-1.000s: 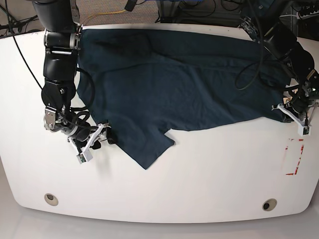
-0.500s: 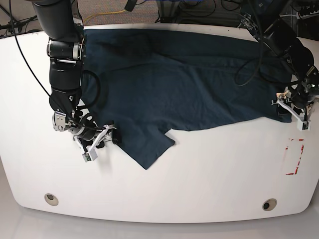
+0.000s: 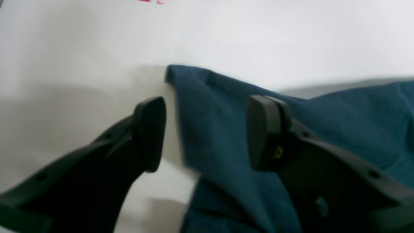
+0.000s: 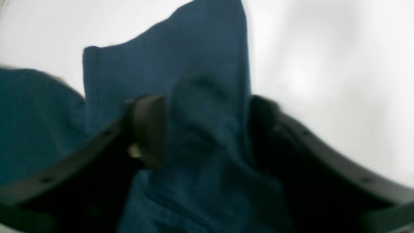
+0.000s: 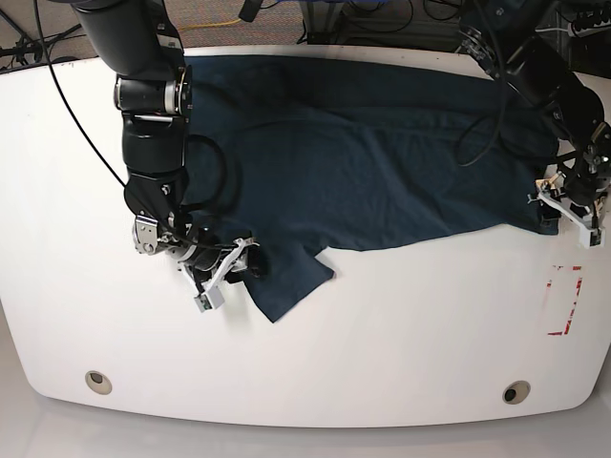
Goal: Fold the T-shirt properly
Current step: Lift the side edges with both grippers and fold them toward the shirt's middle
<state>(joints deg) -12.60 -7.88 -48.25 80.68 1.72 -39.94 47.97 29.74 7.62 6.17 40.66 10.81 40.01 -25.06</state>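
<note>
A white table (image 5: 401,334) with rounded corners fills the view, evenly lit. Two round holes sit near its near edge, one left (image 5: 96,381), one right (image 5: 516,392). Red marks (image 5: 565,301) lie at right. Cables (image 5: 224,17) trail on the floor beyond the far edge.

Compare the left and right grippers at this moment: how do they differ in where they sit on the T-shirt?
The left gripper straddles a corner edge of the T-shirt, one finger over bare table. The right gripper has cloth bunched between both fingers, at the sleeve. In the base view they sit at opposite ends. Both stand open, neither clamped.
</note>
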